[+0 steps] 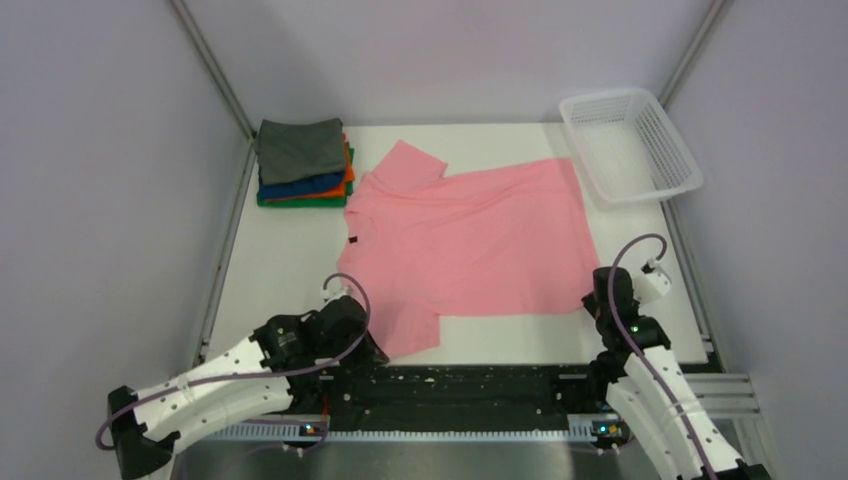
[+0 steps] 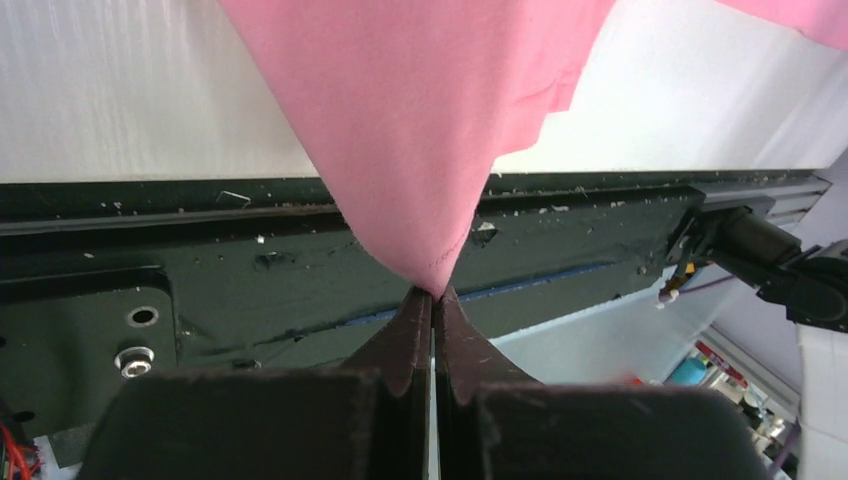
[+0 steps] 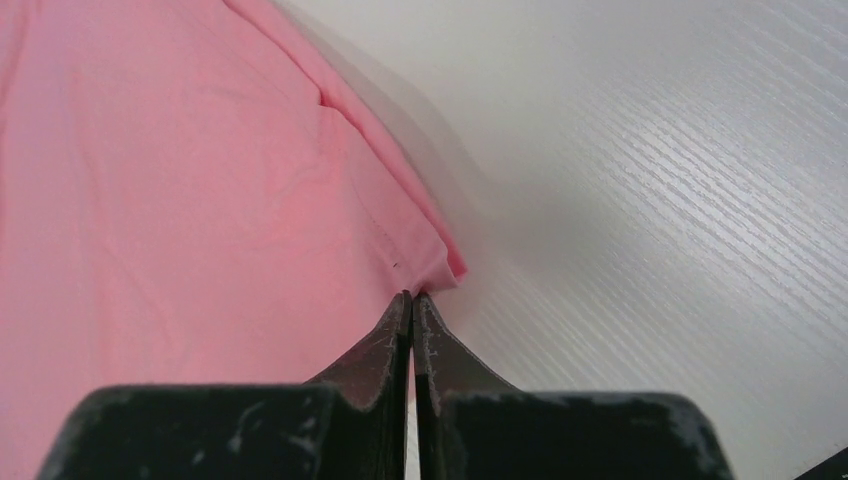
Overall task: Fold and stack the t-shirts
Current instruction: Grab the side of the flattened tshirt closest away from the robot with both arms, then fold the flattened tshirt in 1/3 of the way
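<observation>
The pink t-shirt point(image 1: 470, 240) lay spread mid-frame, its lower-left sleeve tip clamped in the closed left gripper point(image 2: 433, 298), its lower-right hem corner clamped in the closed right gripper point(image 3: 411, 298).

1. The pink t-shirt point(image 1: 470, 240) is plain pink, with one small dark mark at the neck, perhaps a tag.
2. The folded shirts are each one plain colour: dark grey t-shirt point(image 1: 298, 148), blue t-shirt point(image 1: 300, 187), orange t-shirt point(image 1: 348, 176), green t-shirt point(image 1: 290, 201).
3. The basket point(image 1: 640, 150) is white, in an open mesh.
4. The tabletop point(image 3: 700, 150) is white with fine parallel streaks.
5. The left fingers point(image 2: 400, 340) and right fingers point(image 3: 385, 345) are brownish black, the right ones flecked with pale scuffs.
</observation>
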